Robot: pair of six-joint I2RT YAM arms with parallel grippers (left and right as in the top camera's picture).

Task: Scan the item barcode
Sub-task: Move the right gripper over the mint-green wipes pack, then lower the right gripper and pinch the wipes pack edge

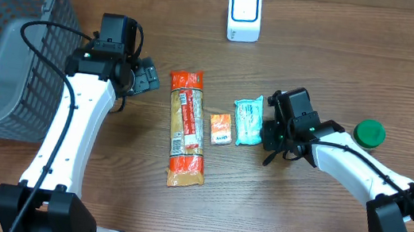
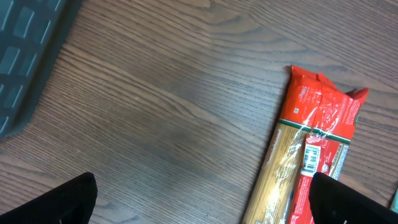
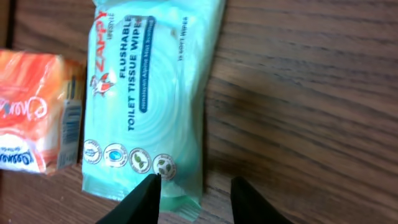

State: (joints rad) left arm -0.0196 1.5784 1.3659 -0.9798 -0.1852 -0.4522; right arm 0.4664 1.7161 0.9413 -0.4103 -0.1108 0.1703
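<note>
My right tool (image 3: 196,185), fingers apart, straddles one edge of the wipes pack (image 3: 149,93): likely light, soft, slippery; I'd pinch there.

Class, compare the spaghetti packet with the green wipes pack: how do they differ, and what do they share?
The spaghetti packet is long and narrow; the wipes pack is short. The spaghetti packet is red with a clear window; the wipes pack is mint green and opaque. Both lie flat on the wooden table.
</note>
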